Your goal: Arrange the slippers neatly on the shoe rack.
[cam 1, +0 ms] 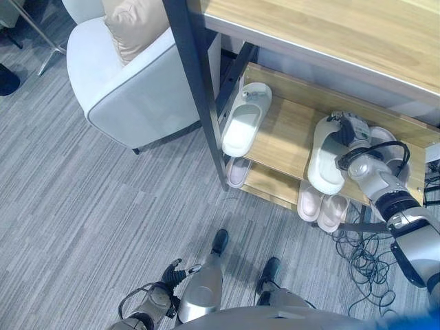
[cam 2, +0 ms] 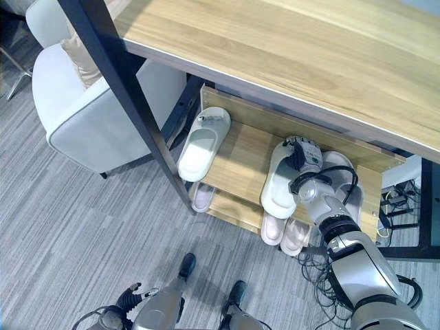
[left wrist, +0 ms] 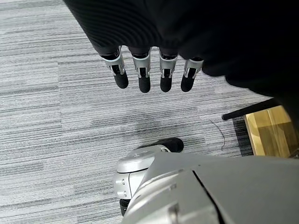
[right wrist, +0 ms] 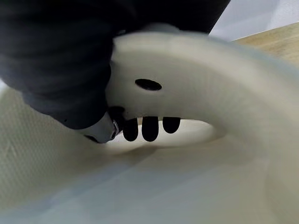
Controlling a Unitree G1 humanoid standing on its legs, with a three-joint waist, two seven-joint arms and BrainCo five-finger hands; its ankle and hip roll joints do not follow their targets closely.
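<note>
Item: cream slipper (cam 2: 278,184), strap pinched by my right hand (cam 2: 301,157) over the shoe rack (cam 2: 242,152). I'd lower it flat, parallel to the neighbouring slipper (cam 2: 201,144).

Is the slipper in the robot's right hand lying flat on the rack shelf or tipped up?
Roughly flat. The slipper is roughly level over the shelf, footbed facing up, with the right hand hooked under its strap.

I'm working in what looks like a home-style living room or lounge. A white armchair (cam 1: 130,89) with a beige cushion (cam 1: 135,26) stands on grey striped carpet (cam 1: 82,206), beside a wooden shoe rack (cam 1: 289,137) holding pale slippers (cam 1: 245,120).
</note>
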